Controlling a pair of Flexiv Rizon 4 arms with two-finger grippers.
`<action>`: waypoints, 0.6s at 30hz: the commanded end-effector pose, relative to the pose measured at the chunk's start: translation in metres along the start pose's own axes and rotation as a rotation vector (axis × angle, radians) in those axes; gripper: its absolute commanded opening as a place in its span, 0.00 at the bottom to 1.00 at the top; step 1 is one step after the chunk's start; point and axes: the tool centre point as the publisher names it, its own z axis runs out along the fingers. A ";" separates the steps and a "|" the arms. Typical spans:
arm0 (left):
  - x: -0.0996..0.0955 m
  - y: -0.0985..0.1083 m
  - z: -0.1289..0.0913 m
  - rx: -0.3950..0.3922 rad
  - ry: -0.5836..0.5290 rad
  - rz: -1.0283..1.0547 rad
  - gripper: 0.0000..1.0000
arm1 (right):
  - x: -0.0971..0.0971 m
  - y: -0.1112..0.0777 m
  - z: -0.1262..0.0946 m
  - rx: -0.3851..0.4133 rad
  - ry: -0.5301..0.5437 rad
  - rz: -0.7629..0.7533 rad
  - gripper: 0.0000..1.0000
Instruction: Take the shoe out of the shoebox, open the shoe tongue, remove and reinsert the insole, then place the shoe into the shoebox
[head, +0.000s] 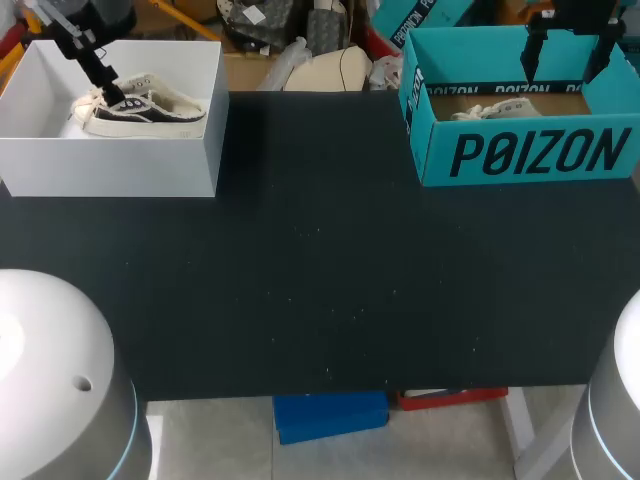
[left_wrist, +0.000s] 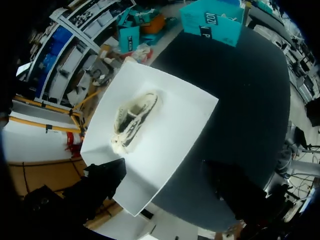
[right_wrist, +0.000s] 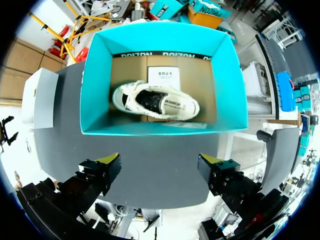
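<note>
Head view: right gripper (right_wrist: 161, 160) gapes empty above shoe (right_wrist: 155, 101) in teal shoebox (right_wrist: 95, 85), bench (head: 320, 260) far-right corner; left gripper (left_wrist: 164, 164) spread wide, empty, over white box (left_wrist: 170, 135).

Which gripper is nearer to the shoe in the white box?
Left. The left gripper hangs over the white box, above its shoe; the right gripper is across the table over the teal box.

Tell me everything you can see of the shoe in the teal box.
The shoe is a low cream sneaker, seemingly canvas, with a white toe cap, laces and a dark inside. It sits on its sole on the cardboard floor of the teal box, next to a white sheet. The right gripper hangs open, clear of it.
</note>
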 end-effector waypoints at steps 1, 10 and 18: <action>-0.018 0.004 0.011 0.174 -0.115 0.635 1.00 | 0.000 0.000 0.000 0.000 0.000 0.000 1.00; -0.050 -0.003 0.049 0.179 0.027 0.755 0.73 | 0.000 0.000 0.000 0.000 0.000 0.000 1.00; -0.076 -0.022 0.088 0.135 0.125 0.772 0.85 | 0.000 0.000 0.000 0.000 0.000 0.000 1.00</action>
